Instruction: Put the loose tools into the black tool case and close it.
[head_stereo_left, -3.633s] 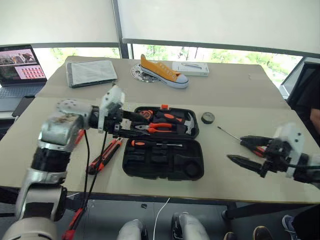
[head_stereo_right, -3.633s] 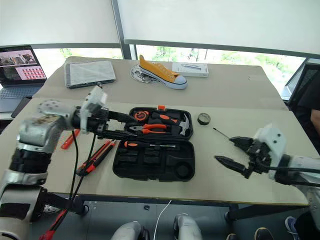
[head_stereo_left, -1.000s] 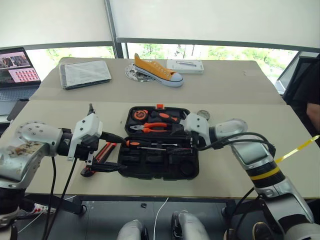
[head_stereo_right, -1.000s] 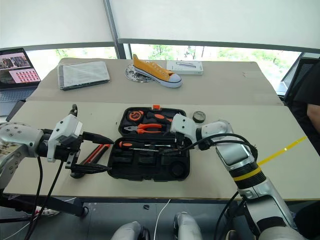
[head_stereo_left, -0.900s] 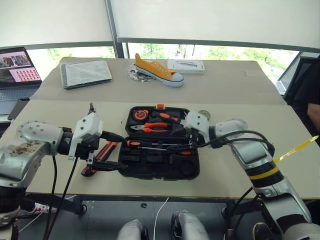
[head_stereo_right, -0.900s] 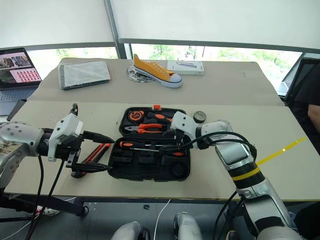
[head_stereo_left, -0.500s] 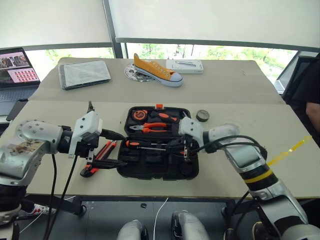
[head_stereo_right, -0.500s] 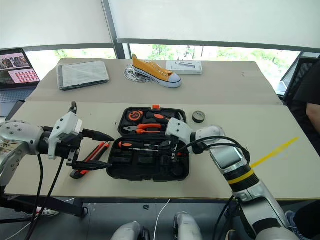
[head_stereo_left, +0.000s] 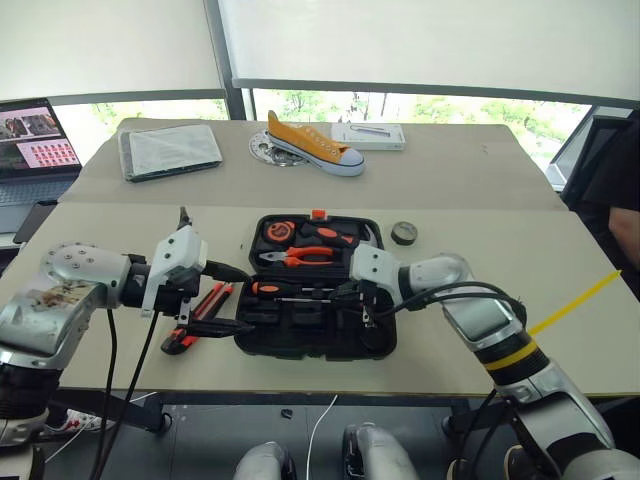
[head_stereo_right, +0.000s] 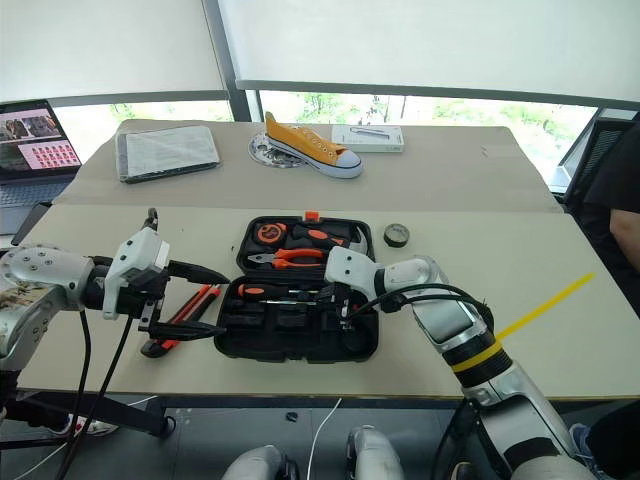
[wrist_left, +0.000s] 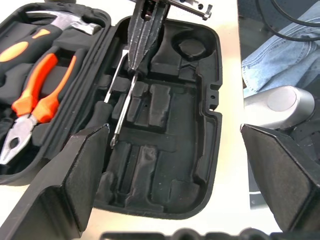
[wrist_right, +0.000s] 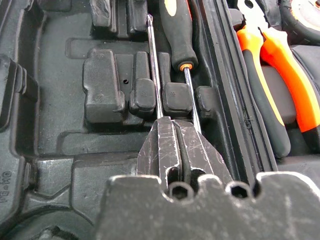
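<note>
My right gripper (wrist_right: 172, 145) reaches down into the front half of the open black tool case (head_stereo_left: 395, 325), its two fingers pressed flat together with nothing visibly caught between them. Their tips sit over two steel shafts lying side by side in the case's recesses; I cannot tell whether they touch either one. One shaft belongs to a black-and-orange-handled screwdriver (wrist_right: 177, 30) seated along the hinge side of that half; the second shaft (wrist_right: 152, 55) runs just beside it, on the side away from the hinge.

My left gripper (head_stereo_left: 215, 300) hangs just off the case's left edge, fingers spread wide and empty, one finger (head_stereo_left: 222, 270) toward the hinge line, the other finger (head_stereo_left: 215, 327) near the case's front corner. Under it, on the table (head_stereo_left: 480, 190) beside the case, lies an orange-and-black utility knife (head_stereo_left: 195, 320).

The case's rear half holds orange-handled pliers (head_stereo_left: 300, 256), a hammer (wrist_left: 65, 21) and a tape measure (head_stereo_left: 272, 229). The small black tape roll (head_stereo_left: 404, 233) rests on the table just off the case's rear right corner. Well behind the case sit a yellow sneaker (head_stereo_left: 310, 143), a grey folder (head_stereo_left: 170, 150) and, far left, a laptop (head_stereo_left: 35, 140).
</note>
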